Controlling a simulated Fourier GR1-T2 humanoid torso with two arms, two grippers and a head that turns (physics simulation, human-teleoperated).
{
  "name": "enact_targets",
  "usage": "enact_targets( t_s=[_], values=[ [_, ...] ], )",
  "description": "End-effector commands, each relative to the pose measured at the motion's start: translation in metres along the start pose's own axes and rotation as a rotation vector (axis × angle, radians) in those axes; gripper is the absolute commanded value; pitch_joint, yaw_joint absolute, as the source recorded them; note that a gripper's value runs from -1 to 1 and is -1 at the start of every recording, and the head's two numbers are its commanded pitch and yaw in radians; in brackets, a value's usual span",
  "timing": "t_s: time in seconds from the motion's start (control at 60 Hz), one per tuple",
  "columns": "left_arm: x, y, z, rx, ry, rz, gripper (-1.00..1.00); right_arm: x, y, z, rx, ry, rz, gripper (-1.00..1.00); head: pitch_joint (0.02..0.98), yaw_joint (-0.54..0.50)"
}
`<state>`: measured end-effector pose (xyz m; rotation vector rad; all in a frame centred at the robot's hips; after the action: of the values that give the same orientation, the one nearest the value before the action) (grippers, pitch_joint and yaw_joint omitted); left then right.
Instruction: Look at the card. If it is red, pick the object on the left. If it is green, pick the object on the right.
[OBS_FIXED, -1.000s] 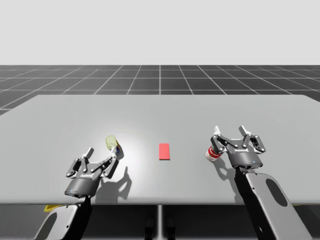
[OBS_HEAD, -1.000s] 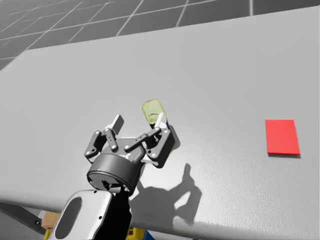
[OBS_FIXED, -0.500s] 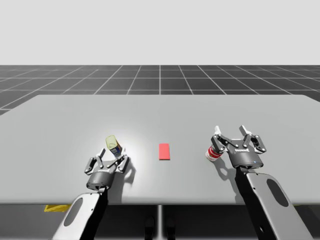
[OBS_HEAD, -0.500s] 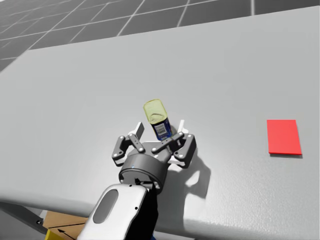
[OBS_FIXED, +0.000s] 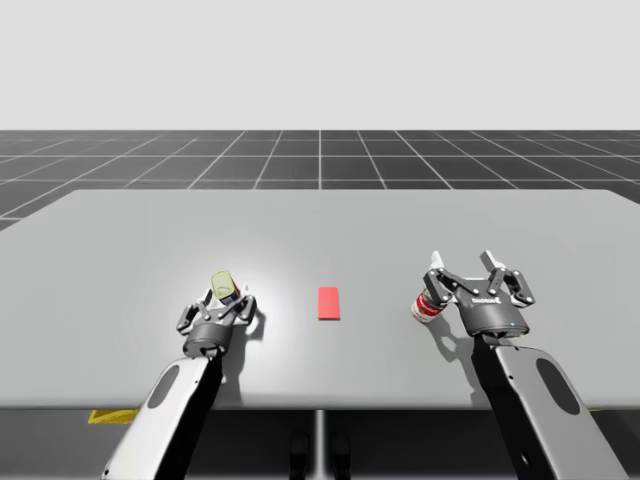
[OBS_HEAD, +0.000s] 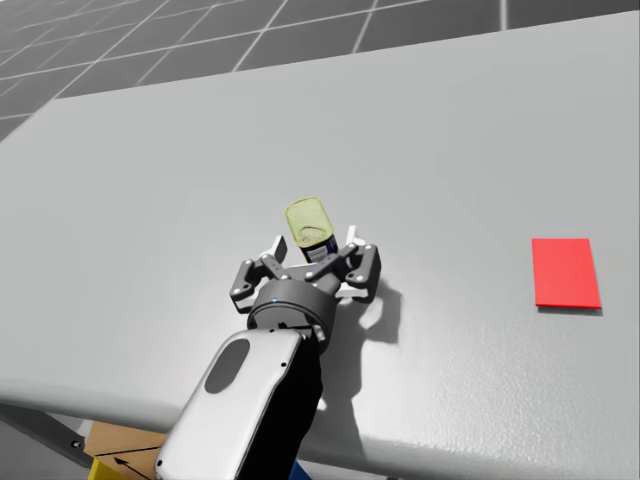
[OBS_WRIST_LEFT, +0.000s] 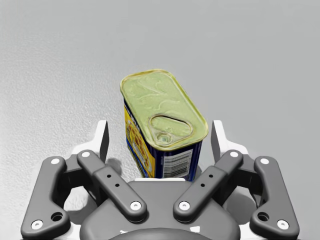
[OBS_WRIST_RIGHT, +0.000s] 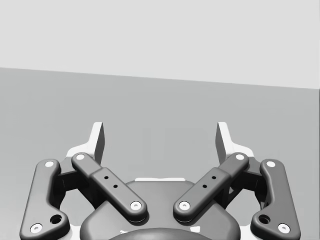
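Blue-and-yellow rectangular metal can (OBS_WRIST_LEFT: 162, 132) looks like the one to take, going by the card. It stands on the left part of the wide grey worktop (OBS_FIXED: 320, 220). The robot's left gripper (OBS_HEAD: 315, 245) is right at it, fingers spread to either side with a sliver of gap showing, not clamped. The right gripper (OBS_WRIST_RIGHT: 160, 132) hangs apart and empty just beside a red-and-white round can (OBS_FIXED: 426, 306). The rectangular can sits on its base with the pale pull-tab lid up, so its long axis seems roughly vertical. The lid's longer edge runs away from the left gripper, and a narrow barcode face is turned toward it. I'd guess it is rigid, fairly heavy and smooth-walled, so squeezing the two broad flat sides at mid-height looks safest. Smallest, the flat red card (OBS_FIXED: 329, 302) lies mid-worktop.
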<state>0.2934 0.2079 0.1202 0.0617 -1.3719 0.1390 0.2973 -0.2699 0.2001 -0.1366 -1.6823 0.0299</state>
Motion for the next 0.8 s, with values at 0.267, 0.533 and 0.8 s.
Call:
enact_targets(
  t_s=[0.267,0.533,0.8],
  values=[
    [-0.013,-0.001,-0.003,-0.010,0.050,-0.014,0.97,0.001,-0.002,0.000,-0.002,-0.003,-0.003,-1.00,0.804,0.37],
    [-0.016,-0.003,0.000,-0.018,0.056,-0.022,0.98,0.001,-0.002,0.000,-0.003,-0.003,-0.003,-1.00,0.674,0.39],
    [-0.018,-0.005,0.001,-0.020,0.054,-0.035,0.98,0.001,-0.002,0.001,-0.005,-0.003,-0.002,-1.00,0.470,0.41]
  ],
)
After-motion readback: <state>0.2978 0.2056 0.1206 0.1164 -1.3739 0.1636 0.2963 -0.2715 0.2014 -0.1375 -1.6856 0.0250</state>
